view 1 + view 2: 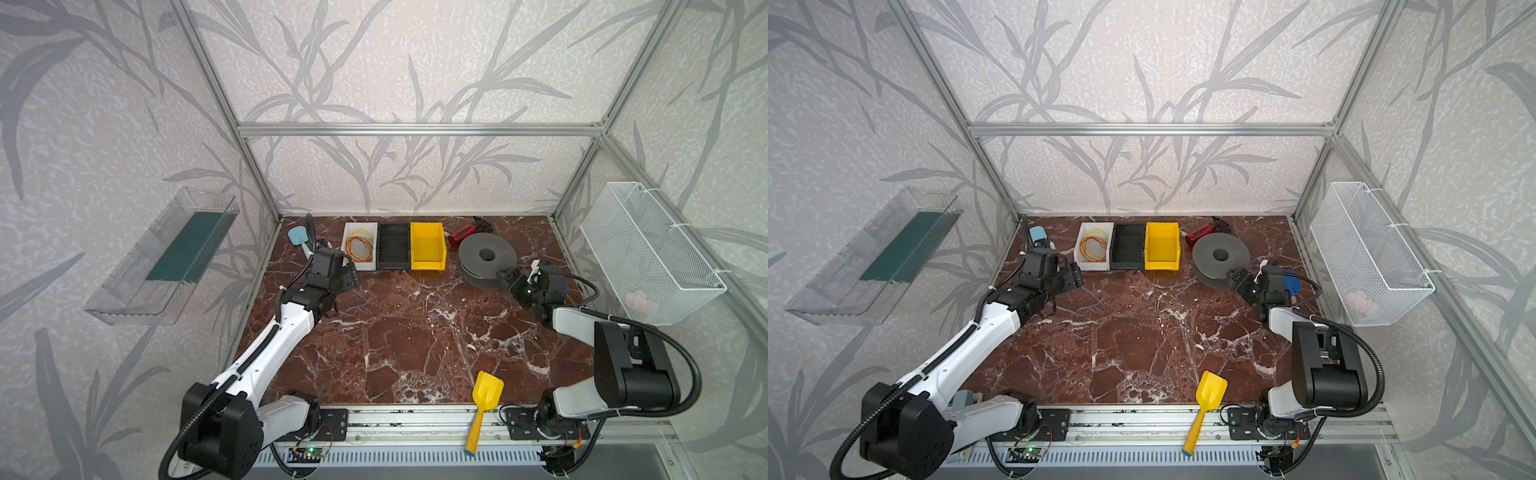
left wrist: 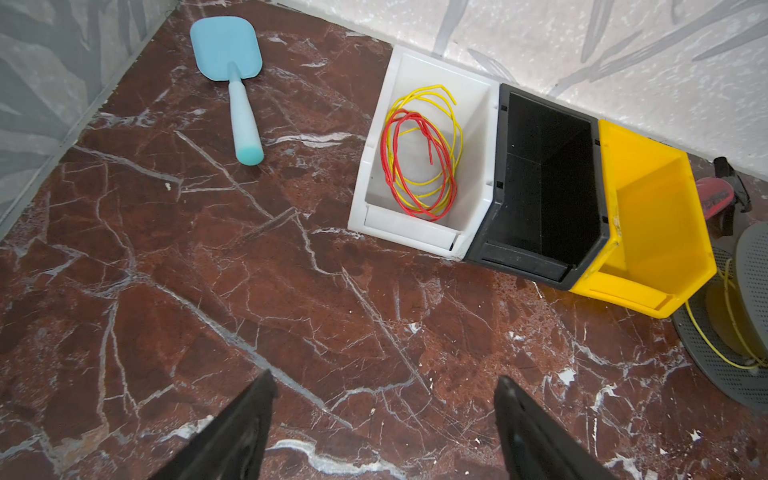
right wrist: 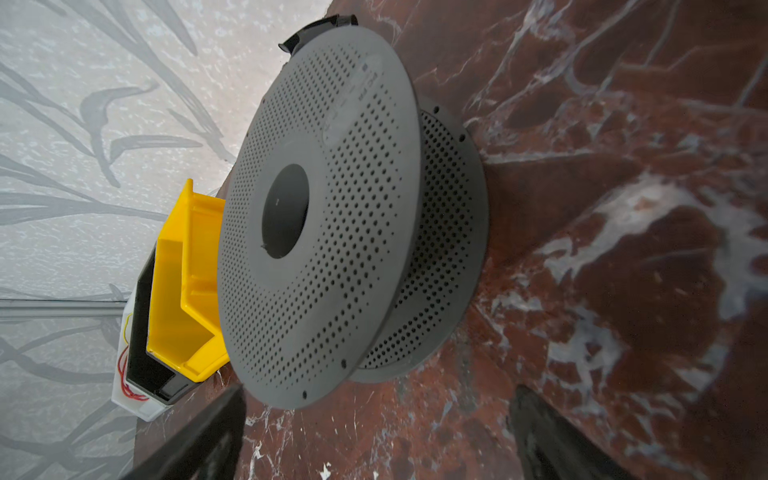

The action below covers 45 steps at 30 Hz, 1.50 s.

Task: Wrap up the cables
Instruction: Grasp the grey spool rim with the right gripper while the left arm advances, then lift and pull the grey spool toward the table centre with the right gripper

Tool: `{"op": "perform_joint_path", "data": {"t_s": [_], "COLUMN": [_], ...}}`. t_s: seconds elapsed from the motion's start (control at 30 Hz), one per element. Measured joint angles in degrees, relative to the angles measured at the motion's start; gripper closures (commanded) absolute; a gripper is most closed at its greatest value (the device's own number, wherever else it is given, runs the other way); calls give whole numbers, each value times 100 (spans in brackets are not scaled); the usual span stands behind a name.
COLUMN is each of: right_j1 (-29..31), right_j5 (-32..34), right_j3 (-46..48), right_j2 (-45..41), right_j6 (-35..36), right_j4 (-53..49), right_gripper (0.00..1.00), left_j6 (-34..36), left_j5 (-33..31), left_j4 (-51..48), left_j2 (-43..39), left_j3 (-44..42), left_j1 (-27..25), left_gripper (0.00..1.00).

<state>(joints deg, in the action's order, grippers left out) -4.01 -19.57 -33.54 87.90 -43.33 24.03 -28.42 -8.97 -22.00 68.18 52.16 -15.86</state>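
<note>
The left gripper [image 2: 384,378], jaws wide and empty, is hovering near the white bin [image 2: 409,232] holding the coiled red and yellow cables [image 2: 428,145]; the right gripper [image 3: 379,388], likewise wide, is facing the spool [image 3: 353,208]; lowering straight in and pinching one strand seems wisest.

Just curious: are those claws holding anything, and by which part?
Nothing. The left gripper and right gripper are both open and empty; the cables lie loose in the white bin.
</note>
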Motion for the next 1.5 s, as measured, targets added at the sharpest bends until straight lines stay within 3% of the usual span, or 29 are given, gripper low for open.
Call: {"op": "perform_joint_path", "data": {"t_s": [0.2,0.43,0.63,0.9,1.0,1.1,1.33,1.5], "right_j1": [-24,-24,-24,-24,-42,-55,-35,-33], "right_j5": [-321,-487,-503,-651,-748,-863,-632,-437], "right_j3": [-402,-726,-723,-800,-807,-813,-597,-236], "right_j2": [750,1687,1974,2277,2253,2031,1250,37], "right_j6": [-203,-472,-579,-863,-1086,-1320,-1086,-778], "right_j4": [815,1523,1967,2710,2986,3220,2625,1464], "right_gripper": [10,20,29,69,88,98,100,100], "left_j6": [46,98,131,125,125,140,153,136], "left_j5": [-2,-24,-63,-76,-103,-118,-136,-120], "left_j4": [-39,-164,-334,-503,-546,-584,-542,-433], "left_j2": [173,221,219,234,254,262,168,-203], "left_j3": [289,612,706,861,997,1093,1023,564], "left_j1": [-184,-372,-461,-553,-603,-645,-664,-664], "left_gripper": [19,20,22,25,26,26,26,26]}}
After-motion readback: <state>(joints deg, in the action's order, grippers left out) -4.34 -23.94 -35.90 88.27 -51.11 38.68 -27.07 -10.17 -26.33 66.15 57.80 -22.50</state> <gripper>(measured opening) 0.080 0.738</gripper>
